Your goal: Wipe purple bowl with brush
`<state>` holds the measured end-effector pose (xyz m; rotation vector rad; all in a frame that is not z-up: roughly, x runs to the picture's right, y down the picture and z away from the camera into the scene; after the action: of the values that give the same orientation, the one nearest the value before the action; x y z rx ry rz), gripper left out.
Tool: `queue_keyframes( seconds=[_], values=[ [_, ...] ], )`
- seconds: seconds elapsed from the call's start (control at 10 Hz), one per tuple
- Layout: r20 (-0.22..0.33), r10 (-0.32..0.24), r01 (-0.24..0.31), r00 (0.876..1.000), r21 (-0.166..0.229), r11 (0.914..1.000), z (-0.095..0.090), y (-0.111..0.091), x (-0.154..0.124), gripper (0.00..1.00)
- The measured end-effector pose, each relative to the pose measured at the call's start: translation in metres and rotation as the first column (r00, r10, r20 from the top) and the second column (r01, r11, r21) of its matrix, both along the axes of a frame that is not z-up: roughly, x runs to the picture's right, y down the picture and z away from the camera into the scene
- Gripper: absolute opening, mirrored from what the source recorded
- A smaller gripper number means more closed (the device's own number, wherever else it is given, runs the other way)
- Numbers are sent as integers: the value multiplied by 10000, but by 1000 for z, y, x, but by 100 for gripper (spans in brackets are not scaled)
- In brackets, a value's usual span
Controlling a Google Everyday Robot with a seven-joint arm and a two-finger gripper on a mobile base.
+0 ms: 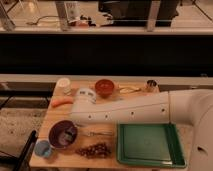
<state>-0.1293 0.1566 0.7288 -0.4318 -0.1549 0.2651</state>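
Observation:
The purple bowl [59, 136] sits at the front left of the wooden table [112, 107]. A small dark object with a pale part, which looks like the brush [67, 134], is inside the bowl toward its right. My white arm reaches in from the right. Its gripper [76, 120] is at the arm's left end, just above the bowl's far right rim. The arm hides most of the gripper, and whether it touches the brush cannot be told.
A small blue cup [43, 148] stands left of the bowl, with grapes [94, 149] and a green tray [149, 145] to the right. A silver fork [98, 133] lies beside the bowl. An orange-red bowl [104, 87], white cup [63, 85], carrot [62, 102] and metal can [151, 85] are at the back.

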Motion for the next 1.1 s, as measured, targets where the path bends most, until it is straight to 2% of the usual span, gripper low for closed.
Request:
queue_keyframes(
  seconds=[0.5,1.1],
  values=[
    [172,7,-11,9999,198,9998,11,-14,-7,0],
    [1083,-110,89,9941,200,9998,8,-21,-31,0]
  ],
)
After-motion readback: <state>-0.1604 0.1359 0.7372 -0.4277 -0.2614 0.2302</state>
